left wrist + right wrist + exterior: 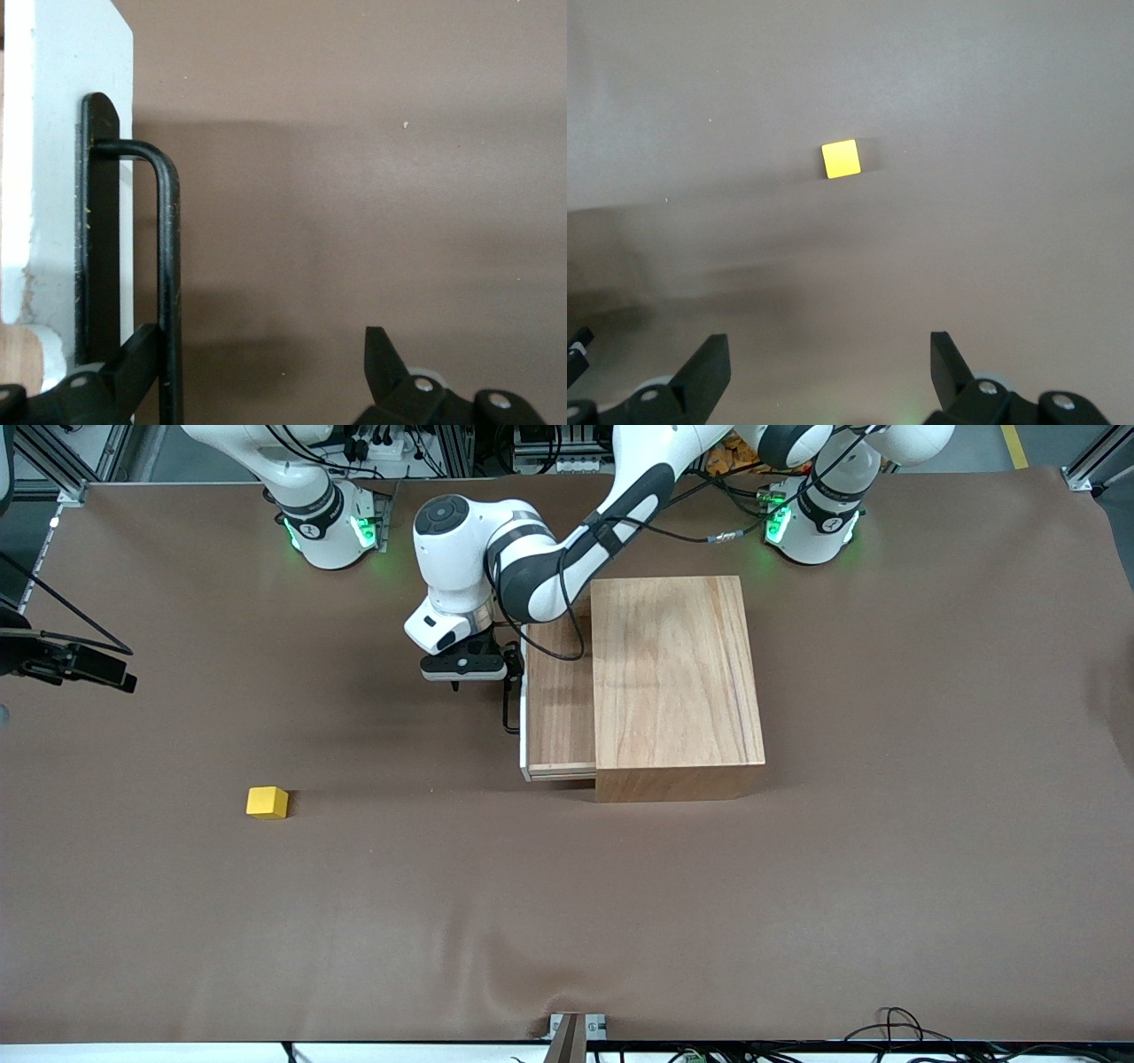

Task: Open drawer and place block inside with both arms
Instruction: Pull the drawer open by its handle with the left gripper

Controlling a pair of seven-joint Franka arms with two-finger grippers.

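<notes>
The drawer (558,700) stands partly pulled out of the wooden box (673,673), toward the right arm's end of the table. My left gripper (465,677) sits at its black wire handle (509,700). In the left wrist view the left gripper (264,359) is open, and the handle bar (168,266) runs just inside one finger (133,359), in front of the white drawer front (62,133). The yellow block (267,802) lies alone on the brown cloth, nearer the front camera. My right gripper (830,359) hangs open high over the cloth, well away from the block (841,158).
A brown cloth (567,903) covers the whole table. Both arm bases (328,531) stand along the table's edge farthest from the front camera. My dark right gripper with cables (66,660) juts in at the right arm's end.
</notes>
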